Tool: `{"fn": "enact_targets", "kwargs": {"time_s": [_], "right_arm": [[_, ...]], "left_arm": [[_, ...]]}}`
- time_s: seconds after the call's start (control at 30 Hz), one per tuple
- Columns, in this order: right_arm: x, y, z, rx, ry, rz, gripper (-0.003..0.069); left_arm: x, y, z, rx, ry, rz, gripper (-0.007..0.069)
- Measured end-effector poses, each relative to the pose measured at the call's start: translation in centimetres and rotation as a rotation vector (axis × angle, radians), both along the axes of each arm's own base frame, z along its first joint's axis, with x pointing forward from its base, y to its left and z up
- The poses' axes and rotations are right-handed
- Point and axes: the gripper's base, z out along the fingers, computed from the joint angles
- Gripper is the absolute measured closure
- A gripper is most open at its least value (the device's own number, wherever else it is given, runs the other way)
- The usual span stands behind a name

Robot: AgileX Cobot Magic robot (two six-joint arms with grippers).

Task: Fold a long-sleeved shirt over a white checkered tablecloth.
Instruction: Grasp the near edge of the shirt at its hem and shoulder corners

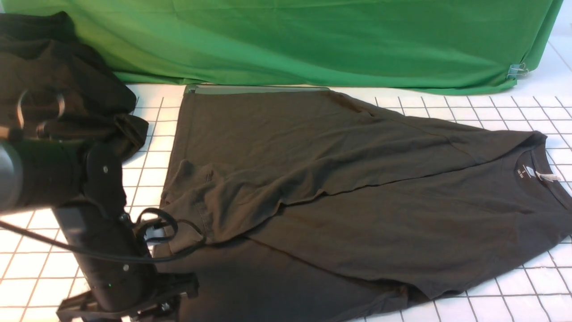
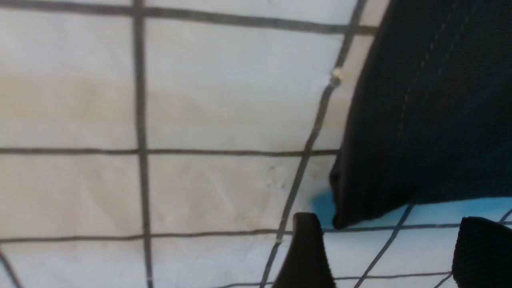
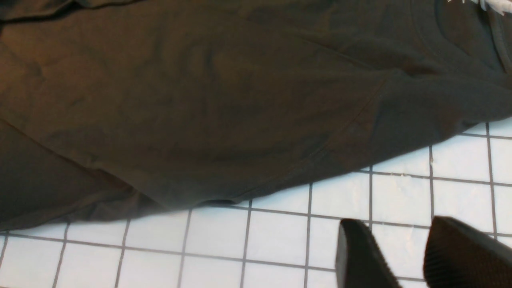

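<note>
The white checkered tablecloth (image 1: 491,112) filled my front view, with the green fabric sheet (image 1: 313,40) hanging along its far edge at 12 o'clock. On the cloth, the long-sleeved shirt (image 1: 357,188) lay spread across the middle, already partly folded, with one sleeve drawn over the body. Its long axis ran from 9 o'clock to 3 o'clock: hem toward 9, collar and white neck label (image 1: 547,176) out at 3. A separate black heap of cloth (image 1: 58,80) sat at 10 o'clock, clear of the shirt.

My left arm (image 1: 98,241) came in low at 8 o'clock, at the hem end. Through its wrist camera I saw the left gripper (image 2: 394,256) spread wide and holding nothing. The shirt's near hem corner (image 2: 360,200) lay flat on the cloth just ahead of the fingertips, lined up with the gap between them but not yet inside it.

The right arm did not show in the front view. Its wrist camera showed the right gripper (image 3: 404,256) with its jaws parted and empty over bare tablecloth, and the shirt's near edge ahead of it, near but not touching. The label sat at the corner of that picture, so I judged this arm to be toward the collar end, around 4 o'clock.

To my mind the next move turned on that axis. The left gripper was much the nearer to cloth and had only to advance onto the hem corner, while the right had further to reach.
</note>
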Motion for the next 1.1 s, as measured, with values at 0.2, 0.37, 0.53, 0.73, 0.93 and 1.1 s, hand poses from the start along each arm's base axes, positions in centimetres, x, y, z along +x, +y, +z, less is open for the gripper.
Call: {"fn": "enact_targets", "kwargs": {"time_s": [0.2,0.37,0.53,0.73,0.93,1.1], "right_arm": [[0.0,0.0,0.0,0.001,-0.001,-0.001,0.0420],[0.0,0.0,0.0,0.000,-0.003,0.000,0.0420],[0.1,0.4,-0.8,-0.014,0.038,0.042,0.0417],[1.1,3.8,-2.7,-0.061,0.133,0.284,0.0344],[2.6,8.0,-6.6,-0.193,0.288,0.511,0.0237],[4.8,10.7,-9.1,-0.342,0.384,0.615,0.0218]], "left_arm": [[0.0,0.1,-0.5,0.000,-0.044,0.016,0.0204],[-0.3,0.5,-0.6,0.024,-0.058,-0.016,0.0380],[-0.3,0.5,0.4,0.002,-0.150,-0.052,0.0601],[-0.9,1.1,3.1,0.020,-0.249,-0.065,0.0608],[-1.1,1.2,3.6,0.022,-0.260,-0.063,0.0608],[-1.1,1.2,3.6,0.023,-0.267,-0.063,0.0608]]}}
